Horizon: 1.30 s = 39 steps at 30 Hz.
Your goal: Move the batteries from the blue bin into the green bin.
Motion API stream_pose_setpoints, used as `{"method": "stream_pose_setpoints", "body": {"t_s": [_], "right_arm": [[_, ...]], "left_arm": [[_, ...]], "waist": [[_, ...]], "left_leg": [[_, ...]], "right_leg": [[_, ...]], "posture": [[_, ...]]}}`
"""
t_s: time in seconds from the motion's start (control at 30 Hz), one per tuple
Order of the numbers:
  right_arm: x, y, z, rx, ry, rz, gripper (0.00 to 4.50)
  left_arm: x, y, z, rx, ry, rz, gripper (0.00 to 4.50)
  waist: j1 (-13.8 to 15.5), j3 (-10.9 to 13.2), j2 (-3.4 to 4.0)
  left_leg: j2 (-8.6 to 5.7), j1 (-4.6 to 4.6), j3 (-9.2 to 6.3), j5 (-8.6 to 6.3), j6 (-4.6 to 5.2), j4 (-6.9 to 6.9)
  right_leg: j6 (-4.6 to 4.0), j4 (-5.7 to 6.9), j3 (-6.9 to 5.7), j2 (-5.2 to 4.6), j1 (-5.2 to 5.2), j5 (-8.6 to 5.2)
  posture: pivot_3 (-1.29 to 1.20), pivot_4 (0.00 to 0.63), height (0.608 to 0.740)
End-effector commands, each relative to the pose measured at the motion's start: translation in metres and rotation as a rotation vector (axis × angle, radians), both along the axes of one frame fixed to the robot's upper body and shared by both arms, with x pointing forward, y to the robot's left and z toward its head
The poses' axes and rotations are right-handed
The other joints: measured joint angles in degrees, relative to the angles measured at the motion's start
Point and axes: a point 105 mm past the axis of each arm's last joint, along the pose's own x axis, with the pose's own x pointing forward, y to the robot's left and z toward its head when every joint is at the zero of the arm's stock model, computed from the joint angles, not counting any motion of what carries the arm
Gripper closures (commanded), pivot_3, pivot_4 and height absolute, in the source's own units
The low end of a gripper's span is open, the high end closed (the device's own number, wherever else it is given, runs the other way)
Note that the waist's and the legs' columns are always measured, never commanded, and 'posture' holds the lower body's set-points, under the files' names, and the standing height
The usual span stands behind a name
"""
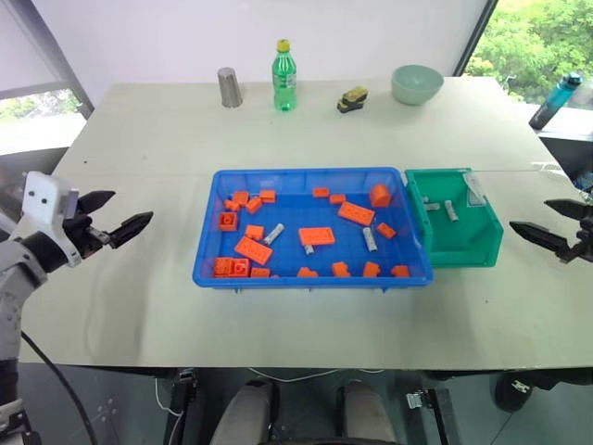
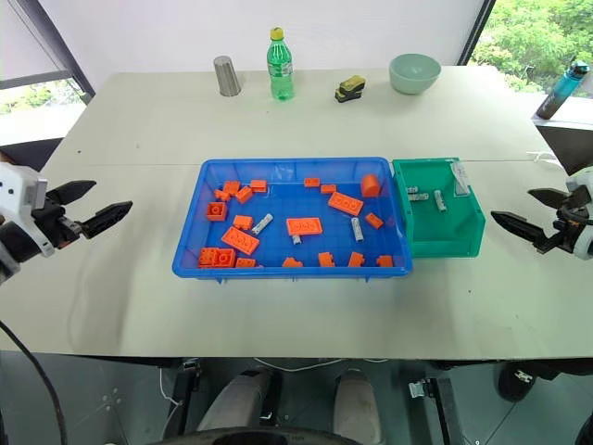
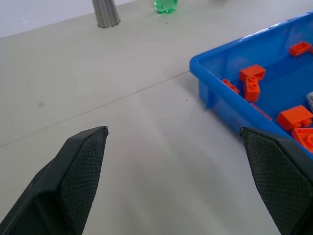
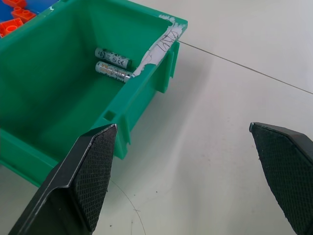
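Observation:
The blue bin (image 1: 306, 173) sits mid-table and holds several orange bricks (image 1: 317, 236). Among the bricks lie silver batteries (image 1: 273, 234), one more (image 1: 370, 239) toward the right side. The green bin (image 1: 463, 251) stands against the blue bin's right end, with three batteries (image 4: 113, 58) lying toward its back. My left gripper (image 1: 130, 207) hovers open over bare table left of the blue bin, nothing between its fingers. My right gripper (image 1: 530, 214) hovers open just right of the green bin, also holding nothing.
Along the table's far edge stand a metal cup (image 1: 229, 87), a green bottle (image 1: 283, 76), a small yellow-and-black object (image 1: 352, 98) and a pale green bowl (image 1: 416, 83). A blue water bottle (image 1: 554, 100) stands at the far right.

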Motion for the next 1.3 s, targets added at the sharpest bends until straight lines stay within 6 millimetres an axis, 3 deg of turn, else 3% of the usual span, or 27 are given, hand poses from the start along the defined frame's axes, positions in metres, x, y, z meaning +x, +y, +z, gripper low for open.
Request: {"method": "stream_pose_setpoints", "body": {"t_s": [0.03,0.63,1.0,1.1,1.3], "right_arm": [[0.003,0.002,0.012,-0.011,-0.042,0.009,0.03],[0.004,-0.003,0.012,-0.024,-0.056,-0.034,0.03],[0.012,0.001,0.023,-0.054,-0.073,-0.017,0.03],[0.019,0.023,0.031,-0.063,-0.078,0.079,0.03],[0.034,0.125,0.056,-0.093,-0.089,0.493,0.03]], "left_arm": [[-0.006,0.000,0.016,0.012,-0.048,-0.005,0.00],[-0.002,-0.003,0.016,0.011,-0.039,-0.012,0.00],[-0.001,-0.009,0.013,0.006,-0.032,-0.032,0.00],[-0.001,-0.018,0.018,-0.002,-0.034,-0.075,0.00],[-0.015,-0.061,0.027,0.066,0.022,-0.334,0.00]], "waist": [[0.00,0.00,0.00],[0.00,0.00,0.00],[-0.05,0.00,0.01],[-0.13,0.00,0.01],[-0.94,0.03,0.05]], "left_leg": [[0.00,0.00,0.00,0.00,0.00,-0.02],[0.00,0.00,0.03,0.00,-0.01,-0.06],[0.00,0.00,0.03,0.01,-0.01,-0.06],[0.01,0.00,0.03,0.01,-0.01,-0.06],[0.06,-0.05,0.07,0.03,-0.04,-0.10]], "right_leg": [[0.00,0.00,0.00,0.00,-0.01,0.00],[0.00,0.00,0.00,0.00,-0.03,0.00],[0.00,0.01,0.00,0.00,-0.04,0.00],[0.00,0.01,0.00,0.00,-0.05,0.00],[0.00,0.06,0.01,0.01,-0.20,0.00]], "posture": [[0.00,0.150,0.727],[0.00,0.150,0.727],[0.00,0.150,0.727],[0.00,0.150,0.727],[0.00,0.150,0.727]]}}
